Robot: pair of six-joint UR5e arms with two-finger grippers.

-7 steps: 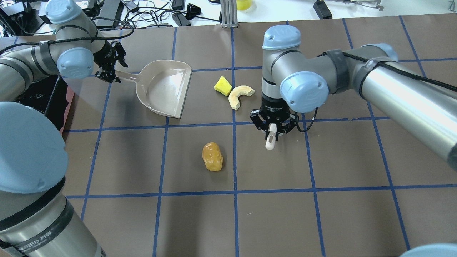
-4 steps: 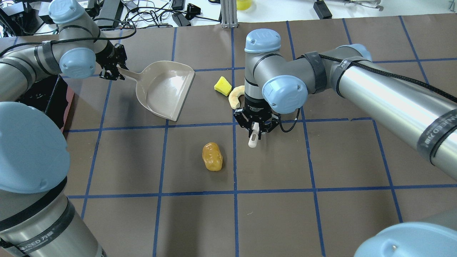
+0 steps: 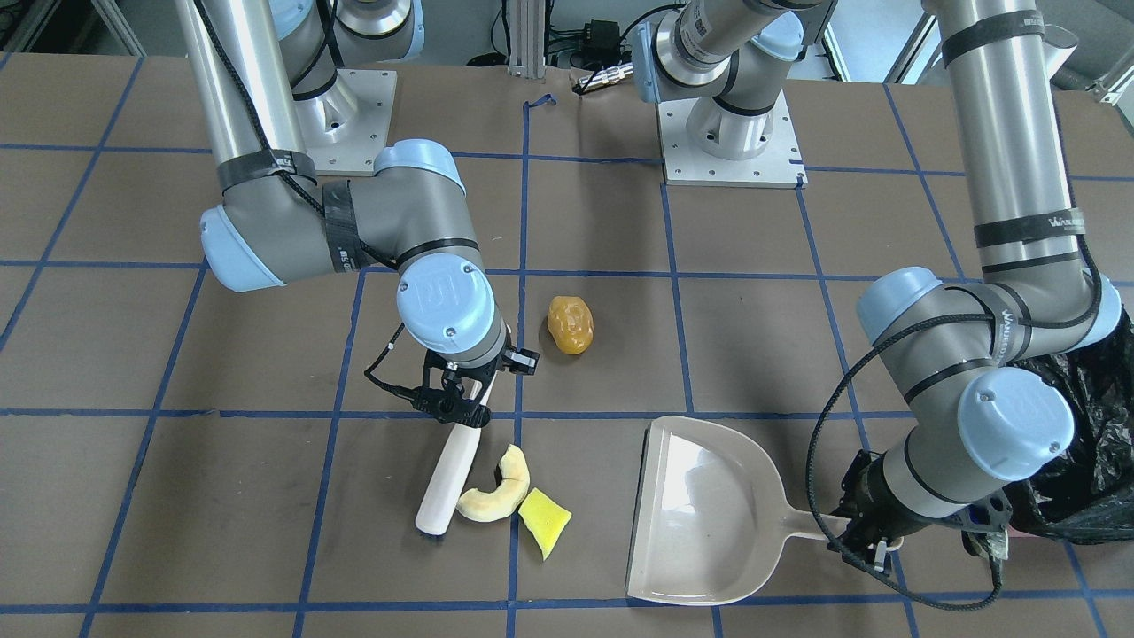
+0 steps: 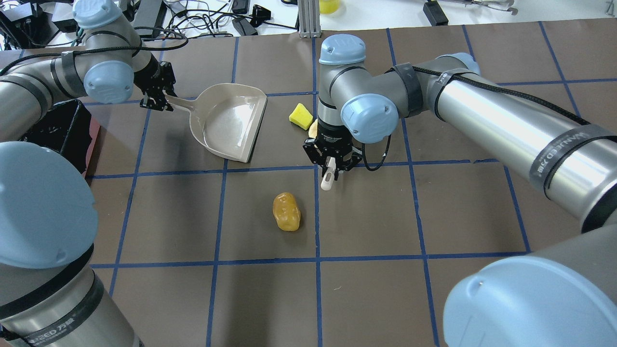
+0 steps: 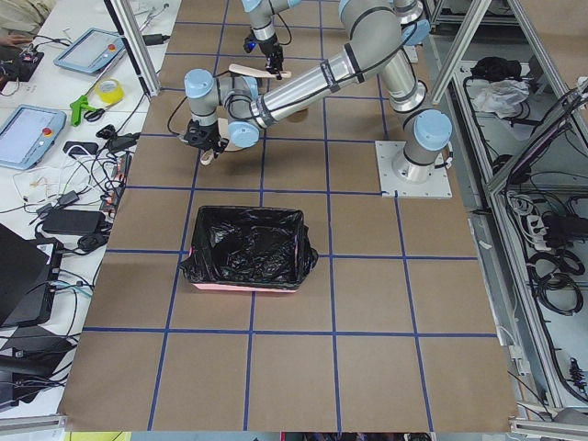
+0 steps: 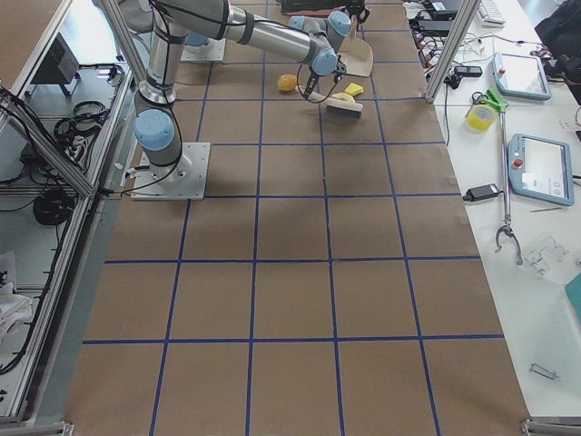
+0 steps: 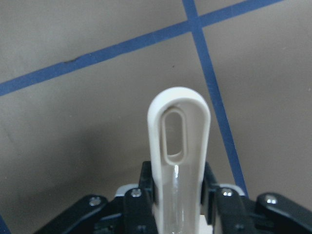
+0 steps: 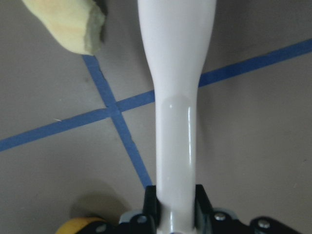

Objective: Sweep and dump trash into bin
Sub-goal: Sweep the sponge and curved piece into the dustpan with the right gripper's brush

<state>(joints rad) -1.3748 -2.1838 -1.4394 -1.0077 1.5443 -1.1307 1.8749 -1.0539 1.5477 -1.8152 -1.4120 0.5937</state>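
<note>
Nearer the robot than the dustpan [image 4: 231,120] lies the orange-brown lump [image 4: 287,211]. To the dustpan's right, the right gripper [image 4: 331,161] is closed on the brush [image 3: 447,474]. The ring piece [image 3: 496,496] and the yellow-green wedge [image 4: 301,116] are just beside the brush. The left gripper [image 4: 156,101] clamps the dustpan's handle. The bin [image 4: 72,127] stands at the dustpan's left.

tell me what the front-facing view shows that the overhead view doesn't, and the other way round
Front-facing only: the brush at full length beside the whole ring piece, plus both arm bases. Overhead only: cables past the far edge of the table; there the right arm hides most of the ring piece. Both: the dustpan, orange-brown lump, yellow-green wedge and bin.
</note>
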